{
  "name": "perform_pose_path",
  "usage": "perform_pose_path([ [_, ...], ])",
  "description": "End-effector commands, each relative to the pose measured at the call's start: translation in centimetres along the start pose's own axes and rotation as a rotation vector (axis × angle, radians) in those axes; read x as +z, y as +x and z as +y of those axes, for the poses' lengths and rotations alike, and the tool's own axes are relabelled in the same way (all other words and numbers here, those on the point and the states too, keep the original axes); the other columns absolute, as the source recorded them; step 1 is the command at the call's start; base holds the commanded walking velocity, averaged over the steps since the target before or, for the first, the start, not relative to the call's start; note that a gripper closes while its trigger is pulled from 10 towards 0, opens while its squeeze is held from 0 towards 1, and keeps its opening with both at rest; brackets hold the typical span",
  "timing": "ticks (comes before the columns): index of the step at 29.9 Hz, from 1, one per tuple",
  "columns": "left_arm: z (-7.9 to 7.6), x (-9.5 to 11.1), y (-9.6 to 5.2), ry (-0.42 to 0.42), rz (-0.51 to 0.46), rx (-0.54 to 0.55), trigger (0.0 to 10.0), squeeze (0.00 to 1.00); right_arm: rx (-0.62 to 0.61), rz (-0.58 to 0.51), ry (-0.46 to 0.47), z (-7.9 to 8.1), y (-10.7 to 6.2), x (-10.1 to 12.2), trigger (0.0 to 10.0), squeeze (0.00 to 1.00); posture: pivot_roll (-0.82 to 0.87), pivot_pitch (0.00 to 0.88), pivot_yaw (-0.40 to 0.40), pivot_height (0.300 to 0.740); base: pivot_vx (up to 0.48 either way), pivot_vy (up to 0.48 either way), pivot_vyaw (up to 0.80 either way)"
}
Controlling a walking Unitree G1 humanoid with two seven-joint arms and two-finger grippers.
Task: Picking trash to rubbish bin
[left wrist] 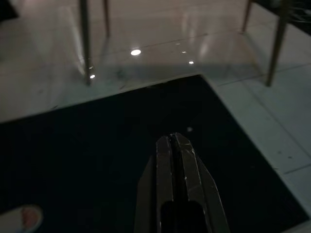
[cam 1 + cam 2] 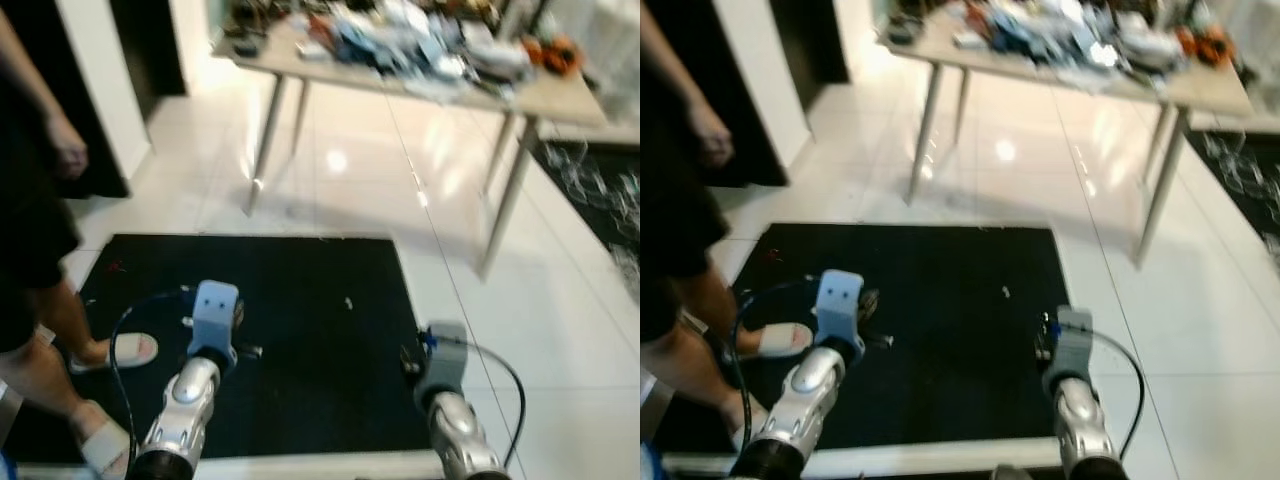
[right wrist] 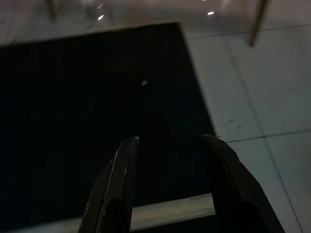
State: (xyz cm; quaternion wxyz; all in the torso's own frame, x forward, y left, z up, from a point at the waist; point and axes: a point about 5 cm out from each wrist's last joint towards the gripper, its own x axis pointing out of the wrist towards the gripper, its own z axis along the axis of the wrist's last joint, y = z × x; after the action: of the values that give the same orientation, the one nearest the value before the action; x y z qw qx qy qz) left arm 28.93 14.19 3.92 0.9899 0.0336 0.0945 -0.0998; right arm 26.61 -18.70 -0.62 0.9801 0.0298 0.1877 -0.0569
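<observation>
Left gripper (image 1: pixel 176 141) jaws closed, right gripper (image 3: pixel 170 141) jaws apart.

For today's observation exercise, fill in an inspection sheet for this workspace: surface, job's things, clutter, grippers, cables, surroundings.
Surface: black mat on glossy white tiled floor.
Job's things: one small pale scrap on the mat; rubbish bin: nothing seen.
Clutter: heaped items on the table.
Grippers: left gripper shut, right gripper open, both held over the mat.
Cables: black cable looping by the left arm.
Surroundings: a person in sandals stands on the robot's left.
</observation>
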Motion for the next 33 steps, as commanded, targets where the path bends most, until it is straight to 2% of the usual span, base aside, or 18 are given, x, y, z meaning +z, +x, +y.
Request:
perform_pose_path([
  [1,-0.22,-0.19,-0.01,0.003,0.011,-0.009,10.0,0.00,-0.010,0.011,0.001,-0.15,-0.14,-0.26,10.0,0.00,0.01,0.055,0.004,0.740,0.000,0.000,-0.80],
  [5,-0.34,-0.04,0.03,-0.018,0.001,-0.014,10.0,0.00,-0.007,0.002,0.005,-0.14,-0.12,-0.13,10.0,0.00,0.00,0.056,0.006,0.740,0.000,0.000,-0.80],
  [18,-0.80,0.08,-0.04,-0.042,-0.011,-0.048,10.0,0.00,0.017,0.007,-0.009,0.43,-0.09,-0.19,10.0,0.00,0.01,0.056,0.004,0.740,0.000,0.000,0.00],
  [33,-0.31,-0.24,-0.06,-0.045,0.012,-0.018,10.0,0.00,0.034,0.016,-0.076,0.56,-0.10,-0.32,10.0,0.00,0.00,0.056,0.001,0.740,0.311,0.000,0.00],
])
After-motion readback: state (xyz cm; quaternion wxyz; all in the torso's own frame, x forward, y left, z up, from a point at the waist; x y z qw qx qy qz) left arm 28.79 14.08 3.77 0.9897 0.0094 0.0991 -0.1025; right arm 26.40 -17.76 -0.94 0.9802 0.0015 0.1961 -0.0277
